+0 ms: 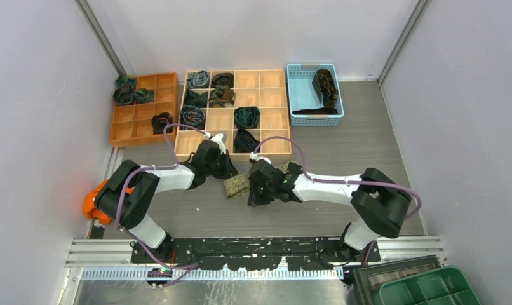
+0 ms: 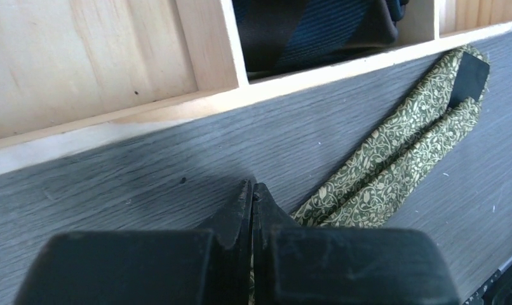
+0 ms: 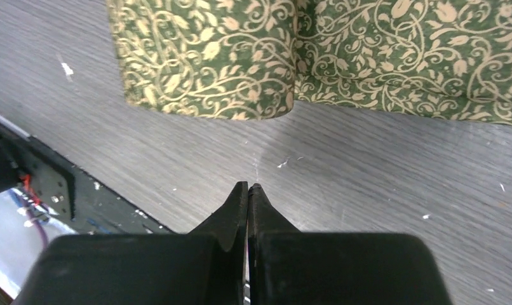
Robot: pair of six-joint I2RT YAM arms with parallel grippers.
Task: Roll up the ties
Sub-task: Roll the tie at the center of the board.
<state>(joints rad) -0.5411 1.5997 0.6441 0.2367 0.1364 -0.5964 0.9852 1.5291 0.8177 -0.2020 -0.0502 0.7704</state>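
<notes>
Olive-gold tie (image 3: 202,57) partly beyond frame

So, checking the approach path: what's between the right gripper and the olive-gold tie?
Only bare grey tabletop separates the right gripper from the olive-gold tie; the right wrist view shows it.

You are looking at one olive-gold tie (image 1: 237,185) lying on the worktop (image 1: 342,146), seven coiled ties (image 1: 247,116) sitting in the wooden tray (image 1: 272,79), four more sitting in the orange tray (image 1: 129,130), and one blue basket (image 1: 298,95).
</notes>
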